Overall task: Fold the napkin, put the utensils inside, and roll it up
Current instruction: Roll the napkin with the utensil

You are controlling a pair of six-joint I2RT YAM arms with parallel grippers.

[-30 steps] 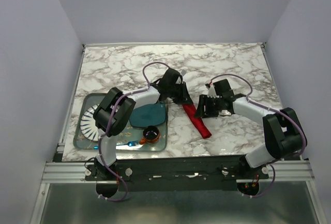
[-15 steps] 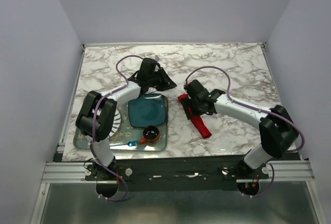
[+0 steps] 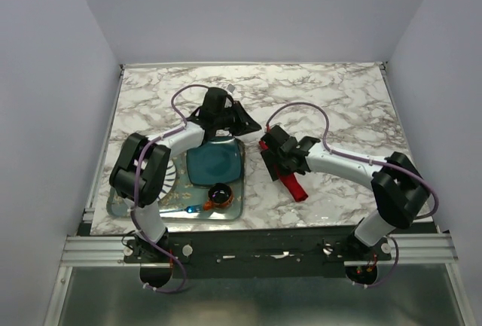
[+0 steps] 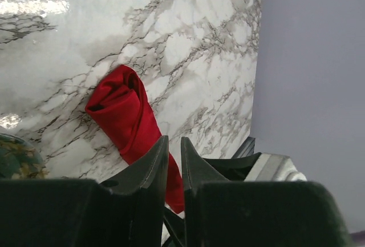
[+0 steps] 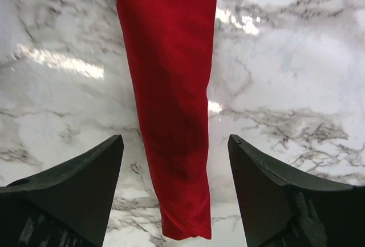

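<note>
The red napkin [image 3: 290, 179] lies on the marble table as a tight rolled tube, running from near the tray toward the front right. It shows in the left wrist view [image 4: 128, 116] and fills the middle of the right wrist view [image 5: 171, 87]. A blue fork is in the tray. My right gripper [image 3: 275, 156] is open and hovers over the roll's upper end, jaws to either side [image 5: 175, 150], not touching it. My left gripper [image 3: 252, 125] is shut and empty, left of the roll above the tray's far corner; its fingers [image 4: 174, 156] are nearly closed.
A glass tray [image 3: 120, 207] at the front left holds a teal plate [image 3: 213, 163], a white ribbed plate [image 3: 128, 172], a small dark cup [image 3: 220, 193] and a blue plastic utensil [image 3: 188, 208]. Grey walls surround the table.
The left arm swung back left over the tray, away from the roll. The right gripper opened wider over the roll's upper end and now hovers open over it.
</note>
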